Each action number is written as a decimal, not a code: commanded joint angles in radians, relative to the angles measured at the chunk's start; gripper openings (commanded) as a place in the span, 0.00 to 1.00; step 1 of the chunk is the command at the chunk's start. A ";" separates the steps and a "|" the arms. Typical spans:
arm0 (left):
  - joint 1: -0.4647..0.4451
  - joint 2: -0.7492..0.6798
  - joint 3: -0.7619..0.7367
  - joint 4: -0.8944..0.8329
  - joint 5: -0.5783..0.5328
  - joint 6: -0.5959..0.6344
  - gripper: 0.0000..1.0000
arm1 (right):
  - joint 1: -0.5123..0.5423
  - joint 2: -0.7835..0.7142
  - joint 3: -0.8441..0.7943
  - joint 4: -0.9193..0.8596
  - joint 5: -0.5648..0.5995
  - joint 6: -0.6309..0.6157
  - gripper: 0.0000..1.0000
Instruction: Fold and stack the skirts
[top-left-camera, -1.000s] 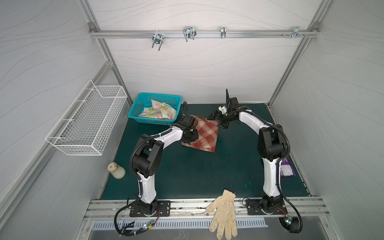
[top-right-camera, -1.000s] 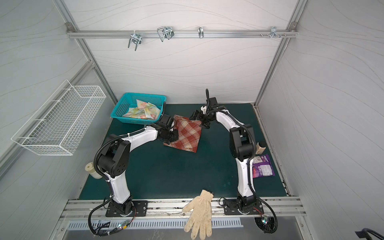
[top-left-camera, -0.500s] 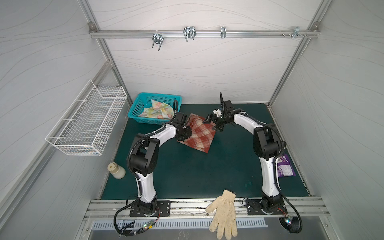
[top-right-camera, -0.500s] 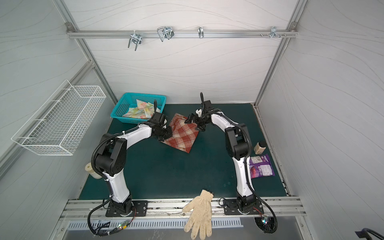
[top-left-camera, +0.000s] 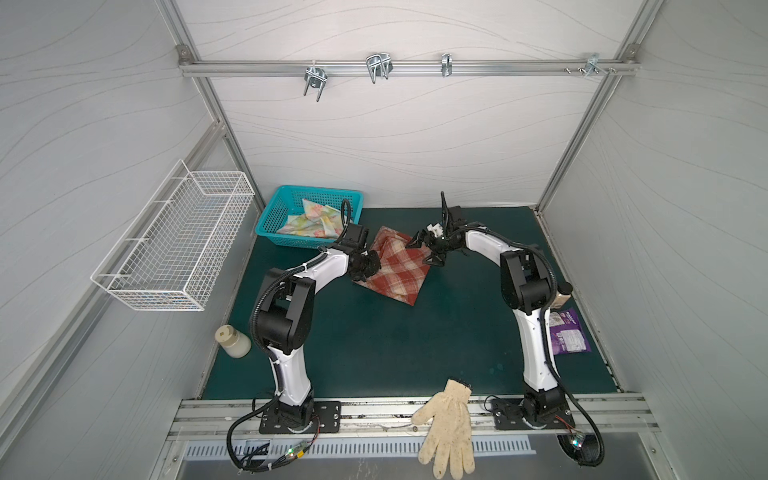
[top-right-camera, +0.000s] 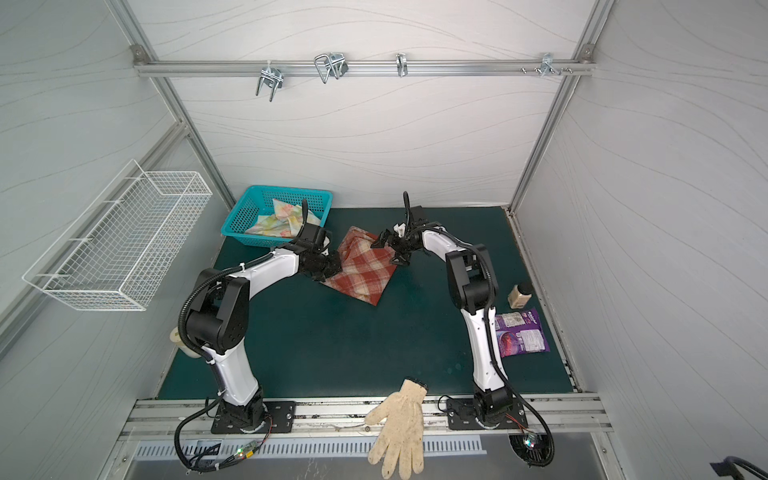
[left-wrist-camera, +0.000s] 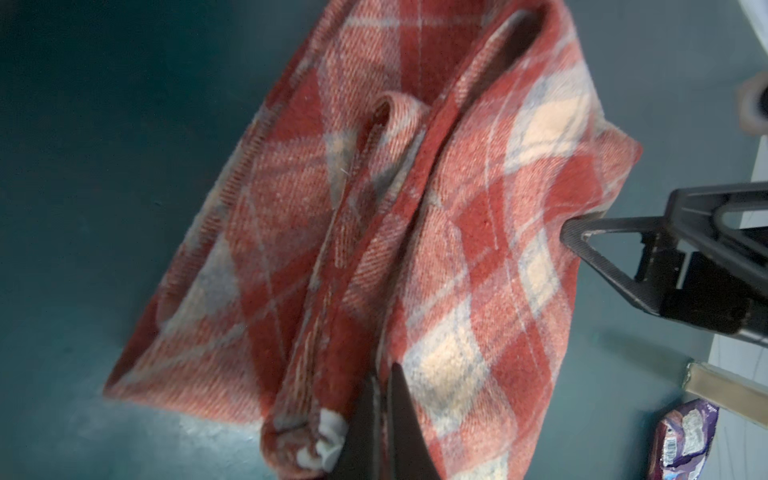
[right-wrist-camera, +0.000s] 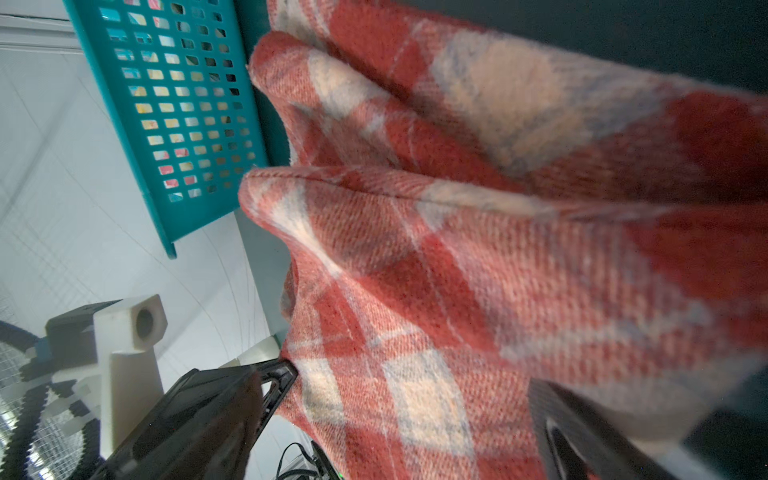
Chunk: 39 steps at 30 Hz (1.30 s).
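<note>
here, left fingers (left-wrist-camera: 405, 428) pinch tight on the plaid skirt (top-left-camera: 395, 270) at its left edge; right fingers (top-left-camera: 415, 240) gape wide astride its right corner.

The plaid skirt (top-left-camera: 395, 272) is checked in rust-red and cream, crossed by thin pale lines and greyish-blue bands. The pastel skirt (top-left-camera: 314, 219) is soft yellow and blue with pink patches, and lies in a teal basket (top-left-camera: 271, 216). The surface (top-left-camera: 395, 345) is dark green. At the near edge the glove (top-left-camera: 451, 419) is speckled cream. On the right, the packet (top-left-camera: 570, 337) is purple.
</note>
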<state>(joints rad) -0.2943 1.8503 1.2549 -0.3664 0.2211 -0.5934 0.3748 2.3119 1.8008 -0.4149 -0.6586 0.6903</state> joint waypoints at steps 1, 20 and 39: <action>0.027 -0.040 -0.025 0.008 -0.026 0.001 0.00 | -0.016 0.025 -0.020 0.049 0.002 0.034 0.99; 0.031 -0.041 -0.074 0.046 -0.018 -0.016 0.00 | -0.024 0.125 0.153 0.168 -0.085 0.191 0.99; 0.040 -0.041 -0.060 0.018 -0.055 0.012 0.00 | 0.014 -0.224 -0.187 0.186 0.019 0.044 0.99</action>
<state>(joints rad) -0.2642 1.8217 1.1805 -0.3347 0.1986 -0.5976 0.3538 2.2181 1.6726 -0.2287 -0.6739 0.7837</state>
